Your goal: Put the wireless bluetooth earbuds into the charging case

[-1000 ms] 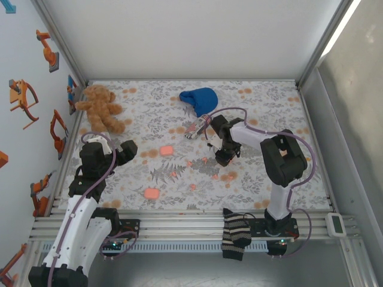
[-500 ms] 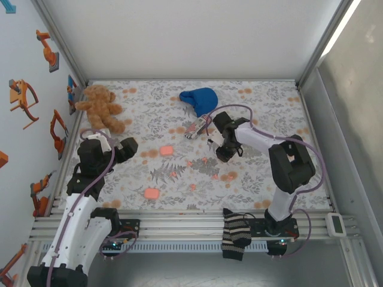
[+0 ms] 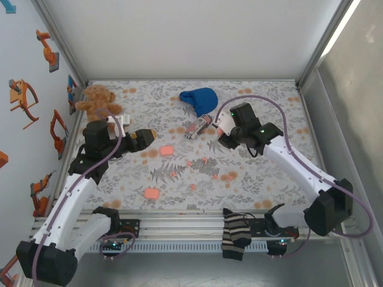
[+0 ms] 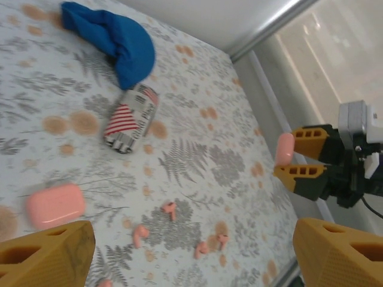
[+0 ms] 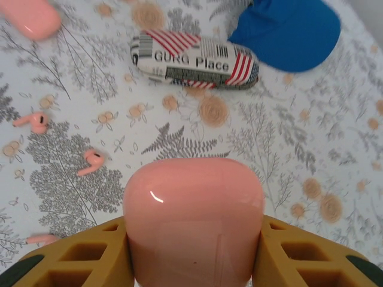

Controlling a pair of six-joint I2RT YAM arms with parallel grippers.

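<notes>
My right gripper (image 5: 193,257) is shut on a pink charging case (image 5: 193,218), held upright above the floral cloth; the top view shows this gripper (image 3: 222,133) near the back middle. Several tiny pink earbuds lie loose on the cloth: one (image 5: 33,121), another (image 5: 91,161), and more in the left wrist view (image 4: 169,209) (image 4: 140,235) (image 4: 222,240). My left gripper (image 4: 191,263) (image 3: 149,135) is open above them, with nothing between its fingers. A second pink case (image 4: 55,204) (image 3: 166,150) rests on the cloth just right of it.
A striped pouch (image 3: 196,127) and a blue cloth (image 3: 199,98) lie behind the earbuds. A teddy bear (image 3: 99,104) sits at the back left. A third pink case (image 3: 151,194) lies near the front. A striped sock (image 3: 235,233) hangs over the front rail.
My right arm has stretched out and its gripper has risen and moved back toward the striped pouch. My left gripper has swung right, toward the middle of the cloth.
</notes>
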